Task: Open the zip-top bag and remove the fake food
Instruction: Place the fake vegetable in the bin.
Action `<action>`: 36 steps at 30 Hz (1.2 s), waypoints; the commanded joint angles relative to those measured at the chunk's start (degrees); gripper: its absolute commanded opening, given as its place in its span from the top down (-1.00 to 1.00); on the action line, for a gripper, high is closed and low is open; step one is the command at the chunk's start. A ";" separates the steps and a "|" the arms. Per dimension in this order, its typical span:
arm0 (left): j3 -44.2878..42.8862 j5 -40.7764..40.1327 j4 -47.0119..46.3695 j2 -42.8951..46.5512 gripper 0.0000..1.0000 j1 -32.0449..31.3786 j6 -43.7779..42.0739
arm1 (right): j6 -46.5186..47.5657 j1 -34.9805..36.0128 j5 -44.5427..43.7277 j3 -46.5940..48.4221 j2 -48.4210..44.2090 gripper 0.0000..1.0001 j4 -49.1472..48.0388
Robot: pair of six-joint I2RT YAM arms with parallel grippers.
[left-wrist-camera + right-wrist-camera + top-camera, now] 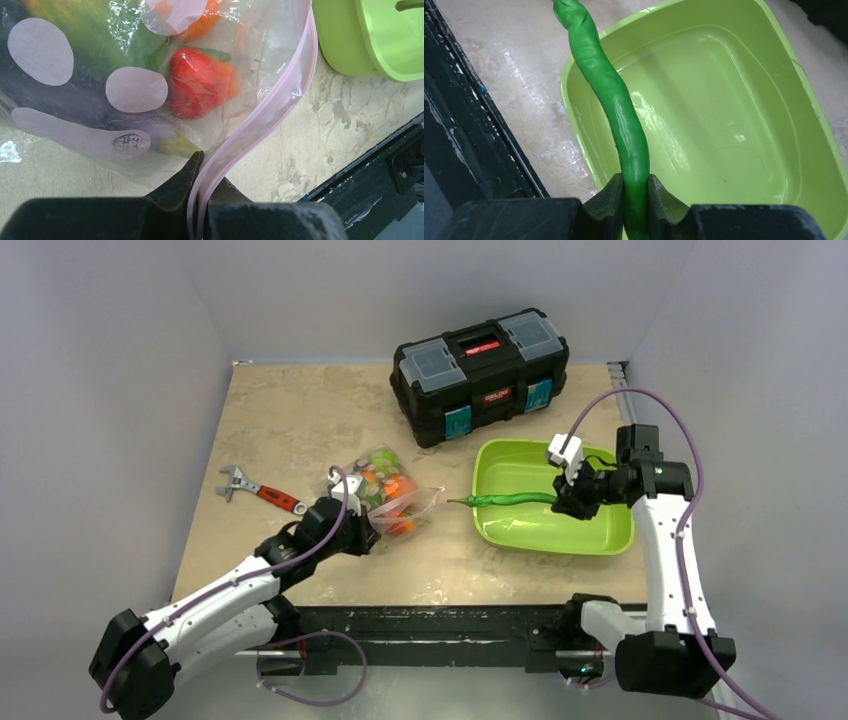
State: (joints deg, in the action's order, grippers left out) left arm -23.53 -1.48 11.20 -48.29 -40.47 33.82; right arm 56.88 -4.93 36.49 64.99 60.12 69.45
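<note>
Black rail (420, 625) edges beige marbled tabletop (300, 410) bearing zip-top bag (385, 490) between grey walls (110, 360).

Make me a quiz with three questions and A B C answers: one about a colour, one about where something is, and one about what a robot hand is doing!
1. What colour is the tray?
A. blue
B. lime green
C. red

2. Where is the wrench?
A. on the table, left of the zip-top bag
B. in the tray
C. inside the bag

3. What are the jaws of the right gripper doing?
A. standing wide open and empty
B. pinching the bag
C. shut on the long green chili pepper

Answers:
1 B, the tray looks bright lime green in every view.
2 A, its red handle lies on the table beside the bag.
3 C, the chili pepper sits pinched between the jaws above the tray.
</note>
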 commanded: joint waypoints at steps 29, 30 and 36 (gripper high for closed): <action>2.50 3.67 -5.23 4.26 1.00 0.53 -1.65 | 13.16 -15.54 3.18 0.83 10.59 0.90 0.22; 2.52 3.82 -5.39 4.30 1.00 0.56 -1.80 | 13.17 -15.58 3.08 0.78 10.82 0.90 -0.03; 2.59 3.89 -5.43 4.95 1.00 0.52 -2.06 | 13.08 -15.64 2.22 -0.48 11.95 0.89 -1.95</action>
State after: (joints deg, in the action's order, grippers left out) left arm -20.97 1.39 8.97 -44.51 -40.23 33.21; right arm 68.64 -20.32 38.46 64.95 71.81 69.06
